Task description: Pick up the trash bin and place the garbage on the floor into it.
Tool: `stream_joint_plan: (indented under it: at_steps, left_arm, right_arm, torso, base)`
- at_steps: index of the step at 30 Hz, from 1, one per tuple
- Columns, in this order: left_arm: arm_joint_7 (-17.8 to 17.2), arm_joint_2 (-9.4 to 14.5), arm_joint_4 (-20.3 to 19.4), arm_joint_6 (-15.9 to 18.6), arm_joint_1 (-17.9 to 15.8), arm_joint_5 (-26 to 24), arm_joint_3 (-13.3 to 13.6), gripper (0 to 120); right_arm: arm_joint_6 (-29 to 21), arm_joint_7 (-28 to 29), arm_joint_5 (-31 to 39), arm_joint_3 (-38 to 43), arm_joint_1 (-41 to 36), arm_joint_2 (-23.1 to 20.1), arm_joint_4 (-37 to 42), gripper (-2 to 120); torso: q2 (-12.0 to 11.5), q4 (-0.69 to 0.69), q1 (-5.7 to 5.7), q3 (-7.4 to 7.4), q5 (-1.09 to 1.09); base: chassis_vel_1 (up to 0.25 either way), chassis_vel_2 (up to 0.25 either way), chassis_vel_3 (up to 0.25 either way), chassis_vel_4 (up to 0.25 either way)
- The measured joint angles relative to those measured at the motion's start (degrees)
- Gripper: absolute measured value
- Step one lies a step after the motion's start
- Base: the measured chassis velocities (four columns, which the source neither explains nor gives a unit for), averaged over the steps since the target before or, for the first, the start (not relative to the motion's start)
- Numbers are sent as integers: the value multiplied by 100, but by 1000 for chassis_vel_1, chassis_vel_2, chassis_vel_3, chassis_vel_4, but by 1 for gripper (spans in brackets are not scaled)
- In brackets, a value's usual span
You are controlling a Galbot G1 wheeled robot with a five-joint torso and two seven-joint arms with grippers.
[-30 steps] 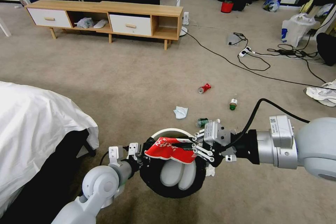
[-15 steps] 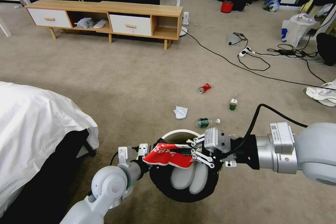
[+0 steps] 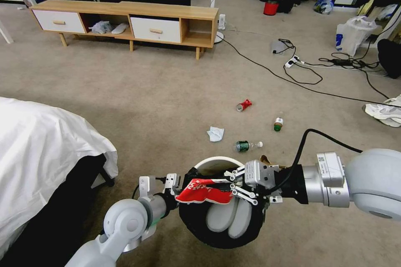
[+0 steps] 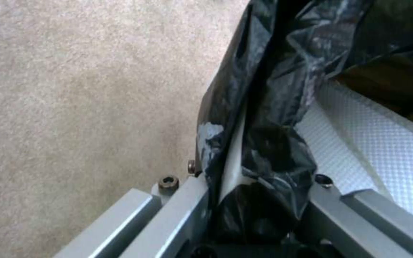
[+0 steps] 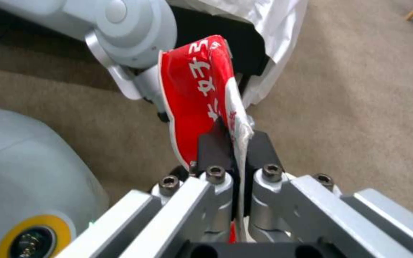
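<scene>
Here, left of the bin [image 3: 221, 200]: left gripper [image 3: 173, 187], jaws clamped on the rim through the black liner [image 4: 264, 143], bin held tilted off the carpet [image 3: 167, 104] with its mouth turned toward the robot. Over the bin: red-and-white wrapper [image 3: 204, 190], held above the opening. Right of the bin: right gripper [image 3: 232, 184], jaws pinched shut on one edge of the wrapper, the rest hanging free.

Beyond the bin on the carpet: tissue [image 3: 215, 133], green bottle [image 3: 244, 145], red can [image 3: 243, 105], green can [image 3: 278, 124], all uncollected.

Judged from this: release here likely drops the wrapper into the bin, since the mouth sits right below. Risks: thin edge grip, so possible slip during travel. Single-sided rim pinch through slick liner, so possible sag or twist of the bin.
</scene>
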Motion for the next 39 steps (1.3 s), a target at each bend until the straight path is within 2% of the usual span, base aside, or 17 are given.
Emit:
stream_joint_plan:
  at_steps: [10,13,14,16,18,19,22,23,24,25,29,30,32,39]
  left_arm:
    - [-3,56,-31,-4,3,-322,4,0]
    - [-3,56,-34,-4,-2,-355,16,0]
    - [-1,57,-34,-4,-10,-374,21,0]
    - [-1,56,-34,-4,-16,-383,21,0]
    - [1,50,-41,-4,-22,-421,21,0]
    - [1,50,-41,-4,-22,-421,21,0]
    - [7,24,-45,-4,-35,-450,21,0]
    - [7,24,-45,-4,-35,-450,21,0]
    - [7,6,-45,-4,-46,-458,21,0]
    - [7,6,-45,-4,-46,-458,21,0]
    - [6,-41,-44,-4,-55,-484,25,0]
    - [6,-41,-44,-4,-55,-484,25,0]
    - [5,-51,-46,-4,-55,-493,30,0]
    - [1,-51,-47,-2,-50,-509,27,0]
  right_arm:
    - [33,-107,-181,-3,-202,27,-136,0]
    - [44,-127,-218,-3,-248,30,-186,4]
    - [46,-128,-224,-2,-269,30,-201,11]
    - [47,-129,-224,-1,-280,28,-203,12]
    - [48,-130,-230,3,-321,21,-209,25]
    - [48,-130,-230,3,-321,21,-209,25]
    - [50,-130,-260,14,-416,7,-213,39]
    - [50,-130,-260,14,-416,7,-213,39]
    - [50,-131,-273,19,-449,2,-215,46]
    - [50,-131,-273,19,-449,2,-215,46]
    - [50,-143,-316,21,-493,-6,-266,64]
    - [50,-143,-316,21,-493,-6,-266,64]
    - [52,-150,-329,22,-516,-10,-277,74]
    - [55,-166,-346,25,-531,5,-285,76]
  torso:
    - [0,0,0,0,0]
    - [0,0,0,0,0]
    - [0,0,0,0,0]
    - [0,0,0,0,0]
    - [0,0,0,0,0]
    - [0,0,0,0,0]
    - [0,0,0,0,1]
    - [0,0,0,0,1]
    - [0,0,0,0,0]
    - [0,0,0,0,0]
    - [0,0,0,0,1]
    - [0,0,0,0,1]
    - [0,-1,0,0,0]
    - [0,0,0,0,0]
  base:
    - [0,0,0,0]
    - [0,0,0,0]
    - [0,0,0,0]
    - [0,0,0,0]
    - [0,0,0,0]
    - [0,0,0,0]
    - [0,0,0,0]
    - [0,0,0,0]
    - [0,0,0,0]
    - [0,0,0,0]
    - [0,0,0,0]
    - [0,0,0,0]
    - [0,0,0,0]
    - [0,0,0,0]
